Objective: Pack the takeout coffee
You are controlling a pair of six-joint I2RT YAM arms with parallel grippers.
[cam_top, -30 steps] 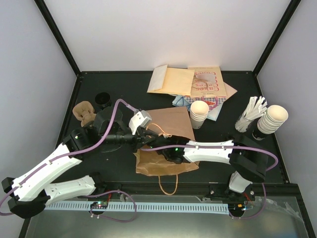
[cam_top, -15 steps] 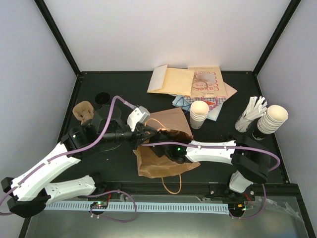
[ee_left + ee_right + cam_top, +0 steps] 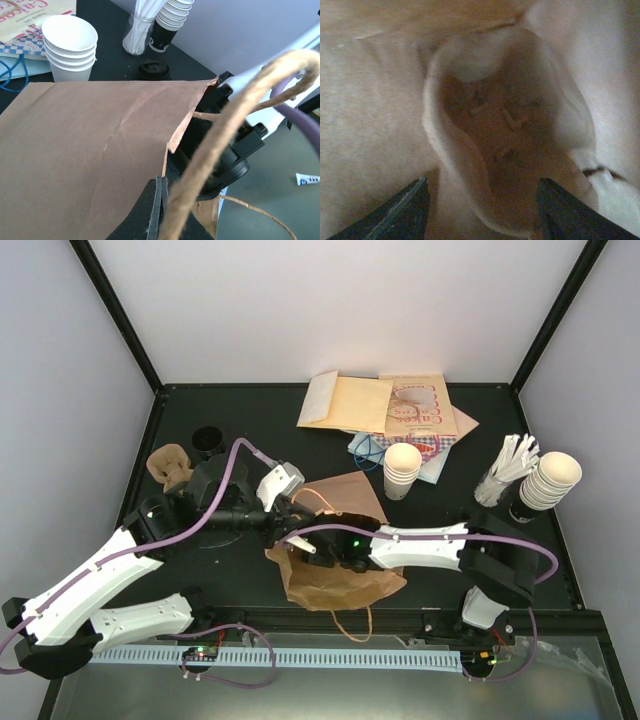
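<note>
Your left arm is stretching across the worktop [image 3: 240,420], and its hand [image 3: 161,182] is pinching the upper edge of the brown paper bag [image 3: 340,585] just beside the rope handle [image 3: 225,125], holding the bag's mouth lifted. Your right arm is lying low and almost level, reaching from the right into that mouth. Its hand [image 3: 481,181] is standing inside with the fingers apart. The takeout coffee [image 3: 505,125] is standing outside the bag, and between those fingers the wrist camera shows only folded paper; whether they are touching it, I cannot tell.
</note>
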